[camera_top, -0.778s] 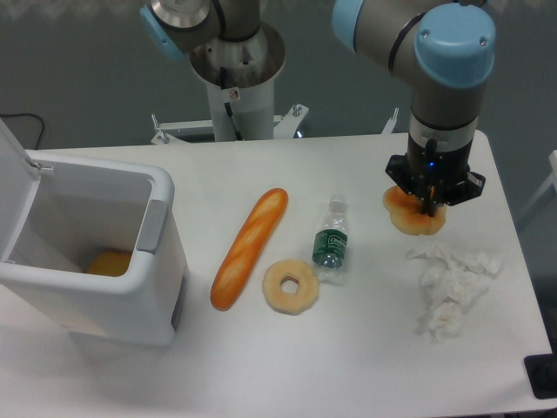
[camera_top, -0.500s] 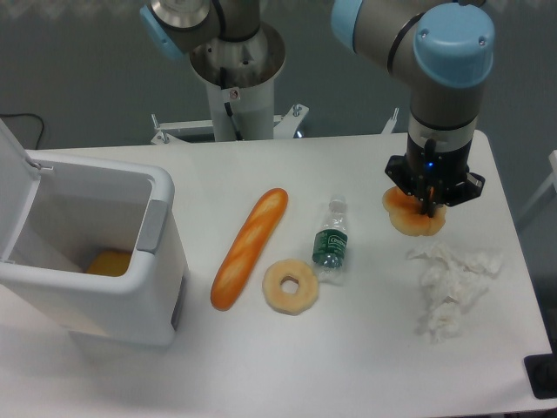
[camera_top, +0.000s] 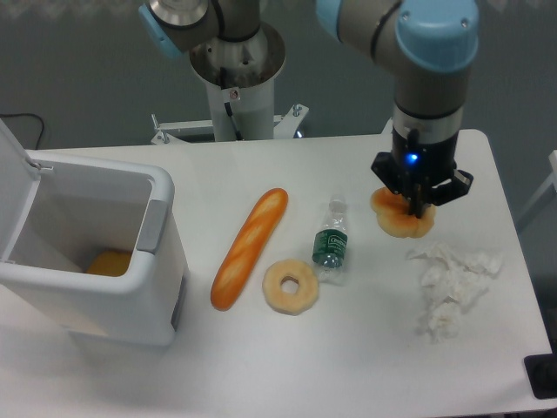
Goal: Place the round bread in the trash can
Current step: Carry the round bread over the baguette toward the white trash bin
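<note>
The round bread (camera_top: 399,219), a lumpy golden-orange bun, hangs under my gripper (camera_top: 417,205) at the right of the table. The fingers are shut on its right part and hold it well above the tabletop. The trash can (camera_top: 153,228), a white boxy bin with a grey rim panel, stands at the far left with its lid (camera_top: 12,178) open. An orange item (camera_top: 109,262) lies at its bottom. The bin is far to the left of the gripper.
A long orange baguette (camera_top: 250,246), a pale cream ring (camera_top: 291,286) and a small plastic bottle (camera_top: 331,242) lie between the gripper and the bin. Crumpled white tissue (camera_top: 452,283) lies right of the bottle. The robot's base column (camera_top: 237,87) stands at the back.
The gripper has moved a little to the left and up, and the round bread has moved with it, off its earlier spot.
</note>
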